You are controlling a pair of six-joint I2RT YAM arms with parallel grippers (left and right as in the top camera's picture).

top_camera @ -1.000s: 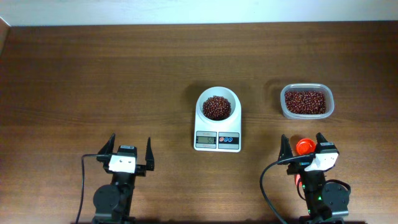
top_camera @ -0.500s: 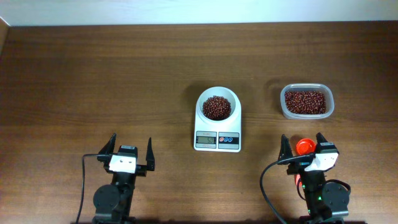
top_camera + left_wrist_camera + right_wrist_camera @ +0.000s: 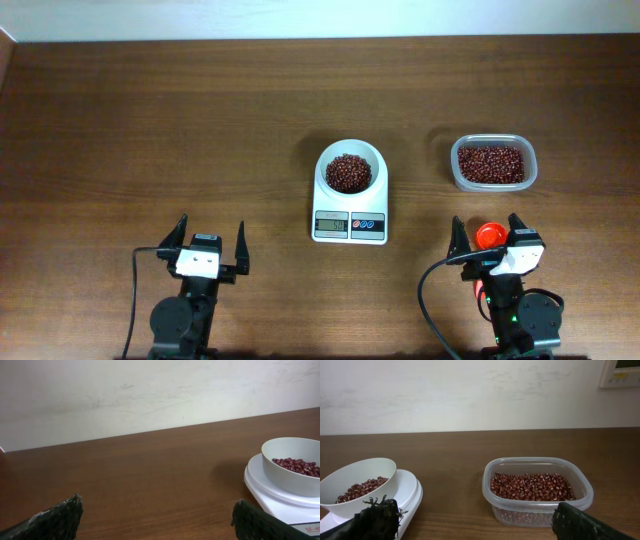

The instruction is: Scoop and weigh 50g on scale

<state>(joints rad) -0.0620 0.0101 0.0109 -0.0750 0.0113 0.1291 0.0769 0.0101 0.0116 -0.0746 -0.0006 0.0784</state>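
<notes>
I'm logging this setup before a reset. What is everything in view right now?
brown wooden table: one, brown, under everything
small white digital scale: one, white, table centre
round white bowl: one, white, on the scale
dark red-brown beans: two heaps, in bowl and tub
clear rectangular plastic tub: one, clear, right of scale
small round red object: one, red, on table near right arm
left arm: one, black-white, near edge, jaws open
right arm: one, black-white, near edge, jaws open

Wooden table (image 3: 150,120) with scale (image 3: 349,226), clear tub (image 3: 493,163)
</notes>
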